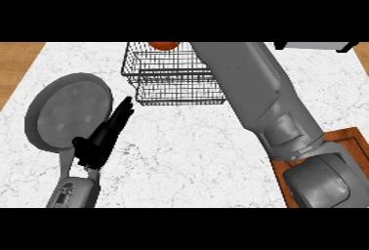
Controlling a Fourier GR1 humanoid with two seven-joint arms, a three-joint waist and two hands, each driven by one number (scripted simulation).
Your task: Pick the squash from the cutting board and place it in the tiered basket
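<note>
White marble worktop [180, 156] below me. My right arm [252, 93] reaches over the tiered basket [173, 80] at the far edge; its hand is hidden (fingers, cannot tell). An orange bit, likely the squash [164, 45], shows there. I'd lower slowly. Left hand [108, 129] rests, fingers straight.

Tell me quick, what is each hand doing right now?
Left hand: open, fingers straight, holding nothing, beside the grey pan.
Right hand: hidden past the tiered basket; cannot tell. An orange thing shows at the basket's top.
</note>
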